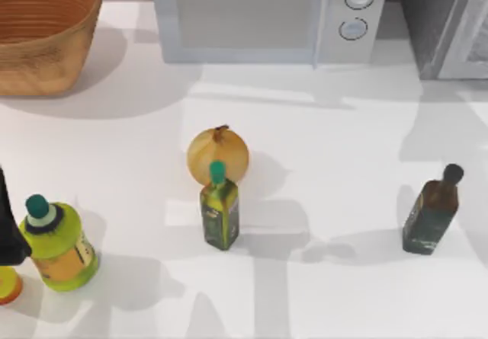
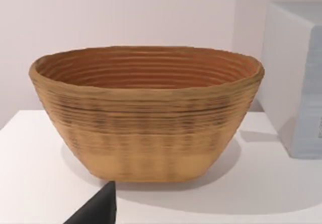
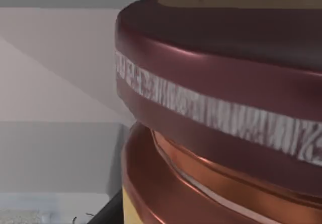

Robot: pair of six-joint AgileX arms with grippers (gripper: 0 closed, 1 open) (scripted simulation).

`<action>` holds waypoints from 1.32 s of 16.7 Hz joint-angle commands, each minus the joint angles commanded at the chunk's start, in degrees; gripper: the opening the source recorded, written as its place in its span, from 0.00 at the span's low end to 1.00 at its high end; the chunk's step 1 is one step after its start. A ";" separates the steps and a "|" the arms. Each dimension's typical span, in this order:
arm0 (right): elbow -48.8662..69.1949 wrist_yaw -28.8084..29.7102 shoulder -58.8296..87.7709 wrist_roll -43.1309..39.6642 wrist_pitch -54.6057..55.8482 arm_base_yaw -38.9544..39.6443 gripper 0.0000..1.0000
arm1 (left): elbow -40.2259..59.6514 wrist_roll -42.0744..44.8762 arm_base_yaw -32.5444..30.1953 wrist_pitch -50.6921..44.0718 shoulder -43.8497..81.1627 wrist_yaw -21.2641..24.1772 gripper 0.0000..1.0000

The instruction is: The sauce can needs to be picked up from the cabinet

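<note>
Overhead first: table [image 1: 343,293] crowded with a wicker basket [image 1: 42,30] at far left, white microwave [image 1: 263,15] at the back, cabinet [image 1: 446,23] at the back right corner. Nearer the front, onion [image 1: 218,152] touching or just behind a green-capped bottle [image 1: 219,211], dark brown bottle [image 1: 431,211] to the right, yellow-green bottle [image 1: 55,241] at left beside a dark sliver of the left arm.

Left wrist: facing the basket [image 2: 146,113], microwave's side [image 2: 297,78] beyond; a dark gripper tip [image 2: 98,210] at the edge, spread of the fingers impossible to tell. Looks parked.

Right wrist: pressed right up to the sauce can [image 3: 221,108], maroon lid over coppery side, grey panels behind, so probably inside the cabinet. Fingers unseen, grip cannot be told. Reach appears done; secure hold, lift and withdrawal left to confirm.
</note>
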 joint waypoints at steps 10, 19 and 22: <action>-57.04 -16.27 -36.05 -0.57 20.63 -15.49 0.00 | 0.00 0.00 0.00 0.00 0.00 0.00 1.00; -64.88 -19.41 -42.81 -0.59 24.56 -18.33 0.00 | 0.00 0.00 0.00 0.00 0.00 0.00 1.00; -64.81 -19.90 -41.76 -0.54 25.26 -18.57 0.00 | 0.00 0.00 0.00 0.00 0.00 0.00 1.00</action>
